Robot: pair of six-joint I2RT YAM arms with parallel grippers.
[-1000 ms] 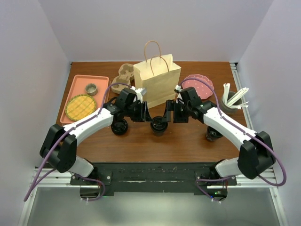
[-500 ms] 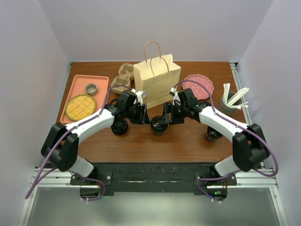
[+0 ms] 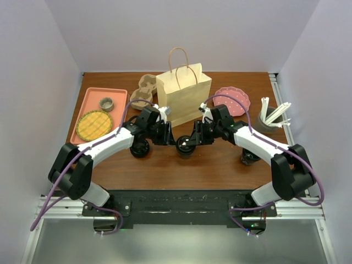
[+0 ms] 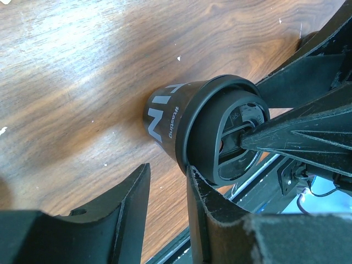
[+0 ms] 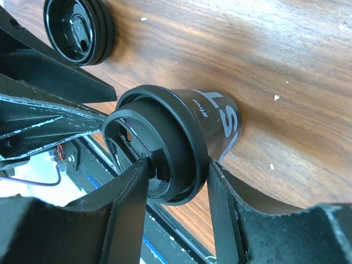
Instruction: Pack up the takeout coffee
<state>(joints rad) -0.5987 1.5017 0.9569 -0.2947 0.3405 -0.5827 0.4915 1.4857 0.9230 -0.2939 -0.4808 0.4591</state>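
**Inspector:** At the centre of the surface point(image 3: 220, 170), just in front of the paper bag point(image 3: 184, 94), the takeout coffee point(image 5: 187, 126) stands upright with its lid on. Your right claw point(image 5: 176, 173) brackets that lid, one finger on each side of the rim, and appears to pinch it. Your left claw point(image 4: 166, 179) sits just beside the same cup. Its fingers are a narrow gap apart with only wood between them, so it grips nothing.

**Operator:** How do I do the lift well?

**Inspector:** In my judgement your hold sits high, on the lid rather than the tapered wall. A lid can pop off under load, so confirm a firm squeeze, then raise the cup straight up, slowly and level. Draw your left claw clear, or use it to steady the bag, which looks light and liable to tip. Lower the cup through the mouth between the handles and do not drop it.

**Operator:** And the count?

**Inspector:**
- Black cups: three. They are this one, the left cup point(image 3: 139, 148) and the right cup point(image 3: 250, 158), all on the surface.
- Paper bag: one. Its inside is hidden.
- Pulp carrier point(image 3: 144, 89): one.
- Pink tray point(image 3: 92, 99): one. It holds one woven round point(image 3: 94, 125) and one small bowl point(image 3: 106, 103).
- Pink plate point(image 3: 237, 104): one.
- Holder point(image 3: 268, 125) of white sticks: one. The sticks are too small to count.
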